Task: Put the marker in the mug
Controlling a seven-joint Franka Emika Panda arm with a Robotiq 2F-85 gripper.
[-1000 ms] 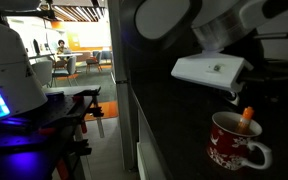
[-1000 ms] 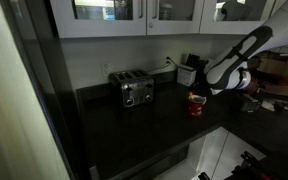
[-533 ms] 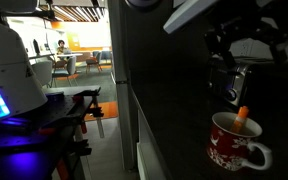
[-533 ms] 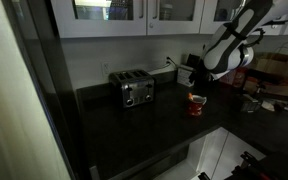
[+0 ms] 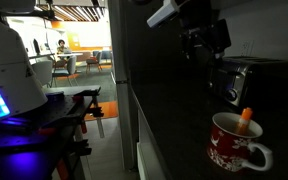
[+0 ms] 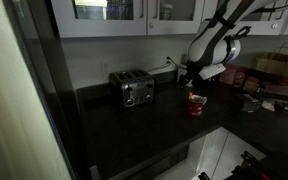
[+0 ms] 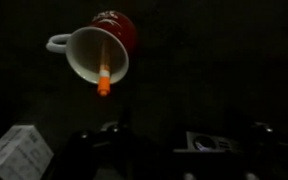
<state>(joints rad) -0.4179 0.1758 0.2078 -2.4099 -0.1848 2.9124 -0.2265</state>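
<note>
Since half a second ago I've pulled the arm up and away. In an exterior view the black Robotiq gripper [image 5: 206, 50], which hung close above the round red mug with a white pattern [image 5: 234, 146], now sits well clear of it, up at about 11 o'clock from the mug. The mug hasn't moved. The thin orange-red marker [image 5: 246, 118] stands in it as before, leaning on the rim with its top poking out.

In an exterior view the white arm comes down from the top edge, elbow bent, with the wrist above and a little behind the mug [image 6: 195, 104]. The wrist view looks down at a slight tilt. The mug [image 7: 96, 52] lies at 11 o'clock, its handle pointing to 9, and the marker [image 7: 103, 78] slants across the white inside towards 6 o'clock. The jaws stand apart along the bottom edge, with nothing between them.

A dark metal boxy toaster [image 6: 136, 91] stands on the black counter [image 6: 134, 135], at 9 o'clock from the mug and well apart from it. A pale box [image 7: 12, 155] shows at 7 o'clock in the wrist view.
</note>
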